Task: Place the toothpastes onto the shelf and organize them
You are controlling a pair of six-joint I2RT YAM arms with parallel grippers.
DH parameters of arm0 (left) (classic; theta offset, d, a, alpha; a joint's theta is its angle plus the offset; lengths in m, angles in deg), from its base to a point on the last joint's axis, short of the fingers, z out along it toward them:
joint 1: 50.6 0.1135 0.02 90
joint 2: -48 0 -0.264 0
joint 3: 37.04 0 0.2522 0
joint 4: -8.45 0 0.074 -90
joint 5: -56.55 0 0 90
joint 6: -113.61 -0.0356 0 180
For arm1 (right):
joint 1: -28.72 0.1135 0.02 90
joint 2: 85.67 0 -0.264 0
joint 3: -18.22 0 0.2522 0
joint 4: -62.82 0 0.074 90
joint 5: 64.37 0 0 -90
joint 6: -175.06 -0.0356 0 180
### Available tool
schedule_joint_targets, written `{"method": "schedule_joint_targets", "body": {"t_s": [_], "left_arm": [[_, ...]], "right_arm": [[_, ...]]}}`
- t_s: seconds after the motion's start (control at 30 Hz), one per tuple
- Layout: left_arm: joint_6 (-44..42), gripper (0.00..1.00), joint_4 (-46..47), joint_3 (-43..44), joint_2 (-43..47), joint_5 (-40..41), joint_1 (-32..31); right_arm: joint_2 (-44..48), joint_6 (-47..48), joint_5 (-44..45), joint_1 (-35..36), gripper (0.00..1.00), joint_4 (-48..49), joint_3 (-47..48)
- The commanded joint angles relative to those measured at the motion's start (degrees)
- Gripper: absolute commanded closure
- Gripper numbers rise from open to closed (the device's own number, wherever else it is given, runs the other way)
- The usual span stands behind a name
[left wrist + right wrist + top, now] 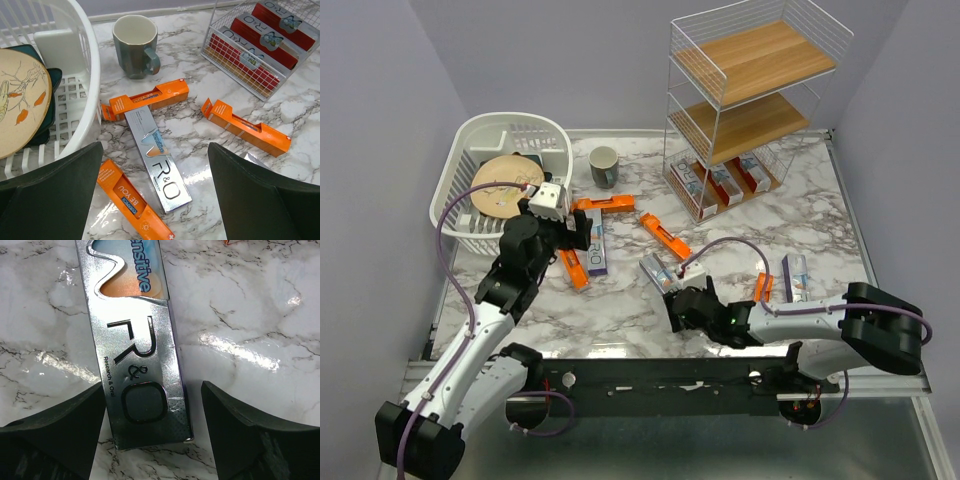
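Top external: fixed high behind the 2 arm bases, tilted down and forward; it takes in the whole marble table (770, 230), with the white basket (556, 158) far left and the shelf (755, 60) far right.
Left wrist: mid height, slanting down toward the far edge past the left gripper (155, 150); the mug (132, 45) and the shelf's bottom tier sit at the top of frame.
Right wrist: very close, nearly straight down; 1 silver box (135, 365) fills the view at the right gripper (154, 386).
Shared: top and left wrist both show the mug, basket and bottom tier; top and right wrist share that box and the marble around it.
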Motion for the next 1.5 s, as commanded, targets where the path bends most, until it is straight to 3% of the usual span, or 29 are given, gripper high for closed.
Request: {"method": "schedule_joint_targets", "body": {"t_s": [0.0,0.17,0.27,0.4,0.57,0.97,1.17,1.47], "left_arm": [[-0.50,0.01,0.74,1.13,-1.34,-0.70,-0.06],[-0.58,0.01,0.65,1.31,-2.05,-0.53,-0.06],[-0.67,0.01,0.74,1.39,-2.40,-0.61,-0.06],[-0.85,0.01,0.74,1.48,-2.49,-0.61,-0.06],[-0.93,0.01,0.57,1.39,-2.49,-0.79,-0.06],[-0.67,0.01,0.48,1.48,-2.67,-1.23,-0.06],[-0.50,0.01,0.39,1.48,-2.84,-1.40,-0.06],[-0.58,0.01,0.21,1.57,-2.67,-1.41,-0.06]], "right_arm": [[-4.08,-3.52,7.55,4.75,0.21,0.12,-1.45],[-6.46,-4.05,10.37,8.45,0.33,0.04,-0.40],[-6.11,-3.87,11.69,10.12,0.52,-0.75,1.10],[-3.40,-4.05,11.09,10.82,0.59,-3.65,2.07],[3.63,-5.63,11.52,10.82,0.60,-7.77,2.59],[20.42,-15.56,22.77,9.33,0.60,-41.25,14.02],[30.51,-7.93,20.76,2.49,0.60,-44.61,18.32],[33.97,14.04,8.81,-18.43,0.59,-32.76,24.39]]}}
